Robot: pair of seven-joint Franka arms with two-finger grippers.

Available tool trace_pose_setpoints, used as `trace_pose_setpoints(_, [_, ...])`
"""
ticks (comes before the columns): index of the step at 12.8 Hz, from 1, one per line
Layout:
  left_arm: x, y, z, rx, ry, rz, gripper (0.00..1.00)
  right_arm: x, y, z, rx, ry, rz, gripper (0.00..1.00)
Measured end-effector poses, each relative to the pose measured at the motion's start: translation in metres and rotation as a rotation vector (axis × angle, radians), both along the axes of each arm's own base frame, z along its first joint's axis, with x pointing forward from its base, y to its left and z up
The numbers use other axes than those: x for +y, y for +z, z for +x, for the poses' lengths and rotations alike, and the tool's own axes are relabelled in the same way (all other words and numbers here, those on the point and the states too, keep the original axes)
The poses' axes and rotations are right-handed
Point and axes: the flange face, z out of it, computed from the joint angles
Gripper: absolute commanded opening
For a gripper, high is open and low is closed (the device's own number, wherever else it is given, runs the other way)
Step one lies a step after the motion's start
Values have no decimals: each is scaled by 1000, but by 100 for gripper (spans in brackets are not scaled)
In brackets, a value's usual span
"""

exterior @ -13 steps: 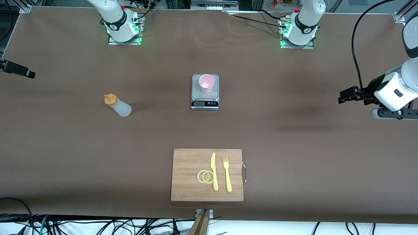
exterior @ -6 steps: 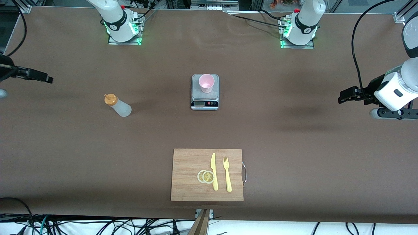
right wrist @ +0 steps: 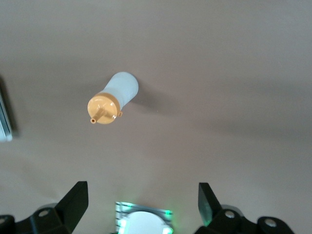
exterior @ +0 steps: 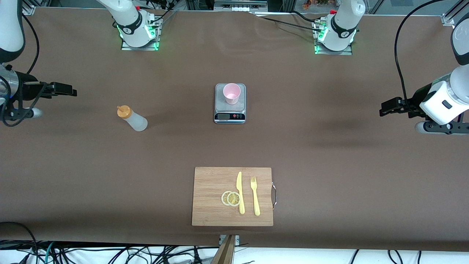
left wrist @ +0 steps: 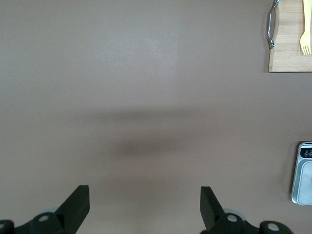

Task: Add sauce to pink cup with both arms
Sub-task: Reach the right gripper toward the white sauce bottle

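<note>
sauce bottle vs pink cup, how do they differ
The sauce bottle is translucent whitish and capped in orange; the pink cup is opaque pink and open-topped. The bottle stands on the bare table toward the right arm's end; the cup sits on the scale. Both are upright and ungripped.

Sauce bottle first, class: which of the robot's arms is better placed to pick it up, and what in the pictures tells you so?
The right arm, probably. The right gripper is open over the table near the sauce bottle, which shows in its wrist view. The left gripper, also open, waits at the table's other end.
</note>
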Motion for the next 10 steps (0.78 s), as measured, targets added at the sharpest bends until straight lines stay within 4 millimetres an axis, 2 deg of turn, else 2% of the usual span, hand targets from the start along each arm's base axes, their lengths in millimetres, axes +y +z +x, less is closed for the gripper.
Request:
trace_pose_setpoints(3, [0, 0, 0, 1, 0, 0, 100, -6, -23, 0, -26, 224, 144, 100])
trace_pose_setpoints(5, [0, -1, 0, 1, 1, 0, 100, -22, -39, -4, -56, 347, 263, 100])
trace_pose_setpoints(7, [0, -1, 0, 1, 1, 0, 100, -41, -52, -6, -98, 415, 365, 100])
trace_pose_setpoints(10, [0, -1, 0, 1, 1, 0, 100, -56, -74, -14, -177, 495, 515, 100])
